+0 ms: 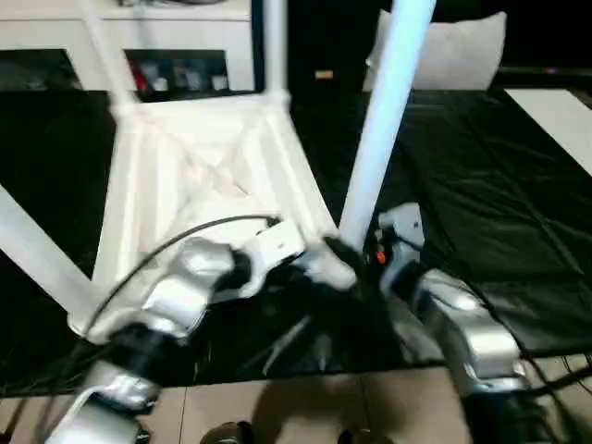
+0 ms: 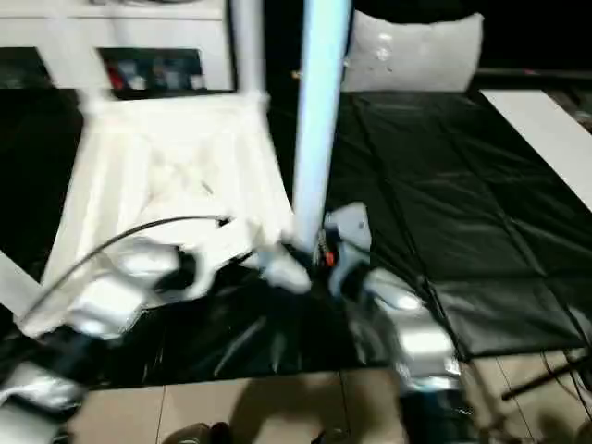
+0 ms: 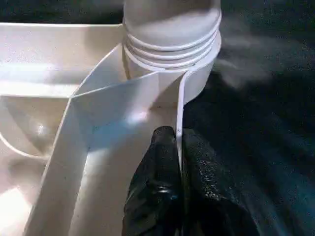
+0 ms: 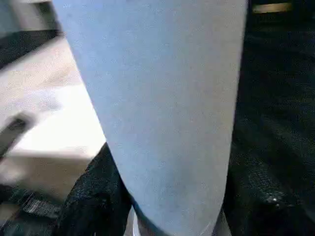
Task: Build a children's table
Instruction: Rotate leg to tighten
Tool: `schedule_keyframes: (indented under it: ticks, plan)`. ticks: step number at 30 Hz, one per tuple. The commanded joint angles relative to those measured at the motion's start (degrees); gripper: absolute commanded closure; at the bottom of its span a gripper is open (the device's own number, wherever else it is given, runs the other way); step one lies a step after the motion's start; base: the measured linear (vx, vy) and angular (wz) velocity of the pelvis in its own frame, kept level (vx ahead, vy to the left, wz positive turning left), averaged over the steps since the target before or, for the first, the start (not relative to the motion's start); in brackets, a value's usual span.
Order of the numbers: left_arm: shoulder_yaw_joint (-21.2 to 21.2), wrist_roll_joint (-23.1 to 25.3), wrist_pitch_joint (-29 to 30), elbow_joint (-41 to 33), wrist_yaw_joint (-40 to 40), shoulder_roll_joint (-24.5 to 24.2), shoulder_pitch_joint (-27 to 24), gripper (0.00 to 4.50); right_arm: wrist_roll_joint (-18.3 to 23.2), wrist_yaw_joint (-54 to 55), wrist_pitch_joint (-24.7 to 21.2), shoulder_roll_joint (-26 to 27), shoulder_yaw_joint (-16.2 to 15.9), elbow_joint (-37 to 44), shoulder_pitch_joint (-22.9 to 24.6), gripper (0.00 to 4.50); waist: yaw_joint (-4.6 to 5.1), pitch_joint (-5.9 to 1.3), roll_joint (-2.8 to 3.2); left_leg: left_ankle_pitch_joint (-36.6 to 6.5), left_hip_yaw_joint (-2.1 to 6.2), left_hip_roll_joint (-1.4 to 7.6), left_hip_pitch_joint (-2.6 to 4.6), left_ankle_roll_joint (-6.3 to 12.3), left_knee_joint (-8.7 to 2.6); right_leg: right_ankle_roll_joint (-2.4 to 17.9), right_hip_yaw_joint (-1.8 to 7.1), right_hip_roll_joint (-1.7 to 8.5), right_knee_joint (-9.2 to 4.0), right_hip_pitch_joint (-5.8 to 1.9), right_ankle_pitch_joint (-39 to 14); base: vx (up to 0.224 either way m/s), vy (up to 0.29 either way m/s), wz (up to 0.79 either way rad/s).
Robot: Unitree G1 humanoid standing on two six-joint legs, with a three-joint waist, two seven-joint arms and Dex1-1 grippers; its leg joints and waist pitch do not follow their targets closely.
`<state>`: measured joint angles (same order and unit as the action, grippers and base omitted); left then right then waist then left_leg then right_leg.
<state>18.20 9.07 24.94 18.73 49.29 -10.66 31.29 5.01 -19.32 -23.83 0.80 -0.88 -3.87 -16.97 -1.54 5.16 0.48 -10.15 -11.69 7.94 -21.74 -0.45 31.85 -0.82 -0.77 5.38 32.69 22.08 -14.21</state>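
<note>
**Last leg going in, and a few ways this could still go sideways**

The children's table (image 1: 199, 176) is lying upside down on a black sheet (image 1: 481, 194) spread over a work table, ribbed underside facing up. Legs already stick up from the other corners, and the near-right leg (image 1: 384, 120) is standing in its corner socket (image 3: 172, 73).

The left gripper (image 3: 178, 162) is pinched closed on the thin rim of the top right next to that socket, bracing it. The right gripper (image 4: 162, 216) is wrapped around the leg low down, black fingers (image 4: 93, 196) on either side of the tube, so I'd call it clamped on the leg.

What worries me:

- In the left wrist view the rings at the leg's base are still showing above the socket lip, so I don't think it's fully seated. Let go now and the leg could tip or pop back out.
- The leg leans a bit in the head views. Pushing or twisting it off-axis could jam it crooked in the socket.
- The left grip is on a thin plastic edge. If the right arm pushes hard, that rim could slip out of the fingers and the whole top could slide on the slick sheet.
- The other legs stand close to the arms, so a wide swing could knock one.
</note>
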Motion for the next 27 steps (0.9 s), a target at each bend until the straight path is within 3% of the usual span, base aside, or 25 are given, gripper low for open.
schedule_keyframes:
  ticks: [1,5,9,11,14,16,17,18,19,20,22,23,24,26,27]
  plan:
    - [1.6,0.1,0.6,2.0,-9.1,6.3,1.2,4.5,1.6,-0.1,-4.0,6.2,-8.1,-3.5,0.6,2.09,0.33,-1.18,-0.04,-33.5,4.39,4.93,2.23,-6.45,-6.2,4.6,1.79,3.6,-5.12,0.92,-27.9,0.0,0.0,0.0]
    - [1.5,0.8,0.6,1.8,-9.7,6.7,1.3,4.5,0.4,0.9,-3.3,6.4,-8.4,-2.6,0.9,1.66,0.16,-1.12,0.09,-33.2,4.18,4.97,2.25,-5.71,-6.38,4.5,1.95,3.48,-5.36,0.9,-24.3,0.0,0.0,0.0]
    - [1.3,0.7,-0.1,0.2,-7.6,4.9,0.1,4.5,2.8,-1.9,-1.9,4.7,-5.8,0.1,2.3,1.44,-0.35,-1.31,0.21,-31.3,3.68,5.1,2.56,-5.03,-6.21,5.0,2.39,3.56,-5.32,1.08,-20.3,0.0,0.0,0.0]
    - [1.1,0.5,-0.6,0.0,-6.9,4.2,-0.2,4.5,3.1,-3.5,-1.0,3.4,-5.7,0.8,2.6,1.34,-0.31,-1.32,0.17,-30.2,3.68,5.16,2.2,-4.75,-6.26,5.4,2.34,3.57,-5.1,0.74,-18.6,0.0,0.0,0.0]
    - [1.4,-0.4,-3.7,-0.8,-1.9,0.1,-1.6,4.5,5.6,-12.9,2.3,-4.4,-4.1,2.4,3.3,1.01,-0.57,-1.72,0.02,-26.6,3.34,5.26,1.89,-2.77,-5.85,6.6,2.34,3.7,-4.73,-0.1,-14.6,0.0,0.0,0.0]
    - [1.8,-0.9,-6.1,-0.9,1.8,-2.5,-2.3,4.5,7.0,-18.7,3.6,-9.0,-2.5,2.6,3.1,0.87,-0.66,-2.09,-0.15,-20.0,2.92,5.34,1.14,0.33,-5.4,8.6,2.22,3.72,-4.14,-0.69,-8.4,0.0,0.0,0.0]
    - [1.8,-0.9,-6.3,-0.9,2.1,-2.7,-2.3,4.5,7.0,-19.0,3.7,-9.4,-2.3,2.6,3.1,0.72,-0.66,-2.09,-0.15,-20.0,2.92,5.34,1.14,0.33,-5.4,8.6,2.22,3.72,-4.14,-0.69,-8.4,0.0,0.0,0.0]
    - [2.1,-1.2,-8.0,-0.9,4.2,-3.9,-2.7,4.5,7.4,-21.8,4.4,-11.8,-1.6,2.2,2.7,0.61,-0.72,-1.96,-0.47,-21.2,2.61,5.18,1.39,1.57,-5.02,9.2,2.25,4.03,-5.0,-0.21,-16.6,0.02,-0.064,0.04]
    - [2.5,-1.6,-9.7,-0.9,6.5,-5.2,-3.0,4.5,7.8,-24.5,5.3,-13.9,-1.1,1.7,2.4,0.56,-0.9,-2.12,-0.56,-20.8,2.56,5.23,1.56,1.74,-4.67,8.9,2.45,4.36,-5.42,-0.05,-21.1,0.02,-0.064,0.04]
    - [2.9,-1.7,-10.6,-1.0,8.0,-6.2,-3.2,4.5,8.3,-26.8,5.9,-15.4,-0.8,1.3,2.1,0.56,-0.95,-2.36,-0.6,-19.4,2.56,5.27,1.35,1.96,-4.58,9.0,2.43,4.45,-5.3,-0.31,-21.1,0.033,-0.076,0.04]
    - [3.9,-2.2,-13.9,-0.8,12.2,-8.8,-3.5,4.5,10.1,-31.9,6.2,-18.3,-0.1,0.7,1.4,0.31,-1.31,-2.79,-0.31,-14.6,2.31,5.36,1.08,3.19,-4.32,10.0,2.18,4.25,-4.68,-0.56,-16.1,0.048,-0.079,0.01]
    - [4.2,-2.8,-15.4,-0.6,14.5,-10.0,-3.7,4.5,10.9,-34.8,6.6,-19.9,-0.1,0.2,1.0,0.22,-1.3,-3.08,-0.52,-10.9,2.05,5.23,0.6,4.33,-3.85,11.2,2.02,3.87,-3.84,-0.95,-10.1,0.059,-0.068,-0.01]
    - [4.2,-2.8,-15.4,-0.6,14.5,-10.0,-3.7,4.5,10.9,-34.8,6.6,-19.9,-0.1,0.2,1.0,0.17,-1.33,-3.16,-0.82,-9.4,2.0,5.07,0.34,5.13,-3.58,11.8,1.93,3.78,-3.47,-1.08,-7.4,0.065,-0.056,-0.02]
    - [4.7,-5.6,-18.4,-0.3,21.5,-12.8,-3.8,4.5,12.5,-43.3,8.2,-24.2,-1.6,-1.0,0.1,0.17,-1.91,-3.81,-0.45,-3.8,1.55,4.99,0.5,8.03,-2.58,15.5,1.64,3.51,-1.78,-1.24,3.8,0.067,-0.053,-0.01]
    - [4.8,-6.3,-18.9,-0.3,23.3,-13.5,-3.8,4.5,13.0,-45.8,8.4,-25.3,-2.1,-1.2,-0.1,0.17,-2.04,-3.87,-0.38,-2.6,1.5,4.87,0.38,8.68,-2.3,16.2,1.52,3.42,-1.42,-1.34,6.4,0.067,-0.035,0.04]
